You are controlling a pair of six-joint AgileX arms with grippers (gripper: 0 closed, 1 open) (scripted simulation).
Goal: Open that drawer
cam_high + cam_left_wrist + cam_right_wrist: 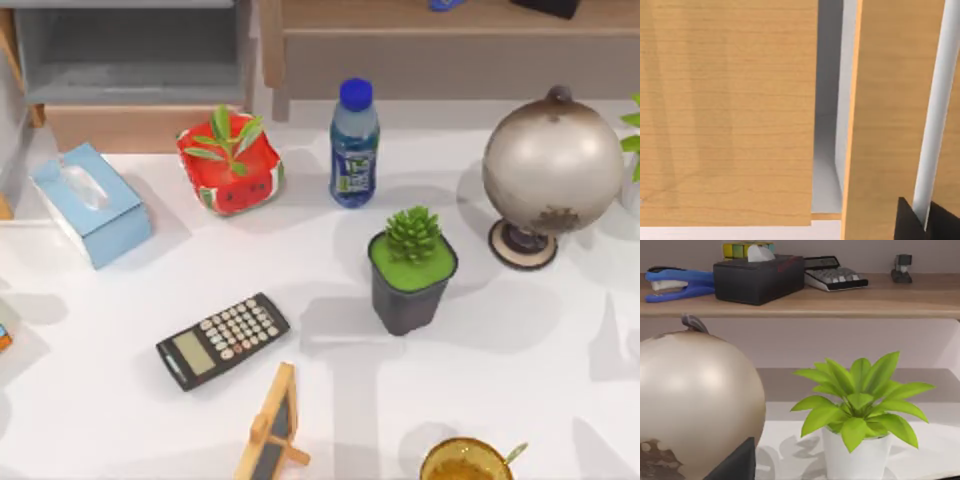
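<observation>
The drawer (130,60) stands at the table's far left corner in the top view, its grey inside showing behind a light wooden front (135,126). Close up in the left wrist view, a white bar handle (936,115) runs along a wooden panel (890,125), and a gap beside it shows the grey inside (827,150). My left gripper (923,220) has a dark finger on each side of that bar, shut on it. My right gripper (735,465) hangs idle at the far right, beside the globe.
In front of the drawer lie a blue tissue box (92,203) and a red watermelon-patterned planter (230,165). A water bottle (354,145), a dark potted succulent (412,268), a calculator (223,340), a globe (552,170) and a white-potted plant (860,440) stand further right.
</observation>
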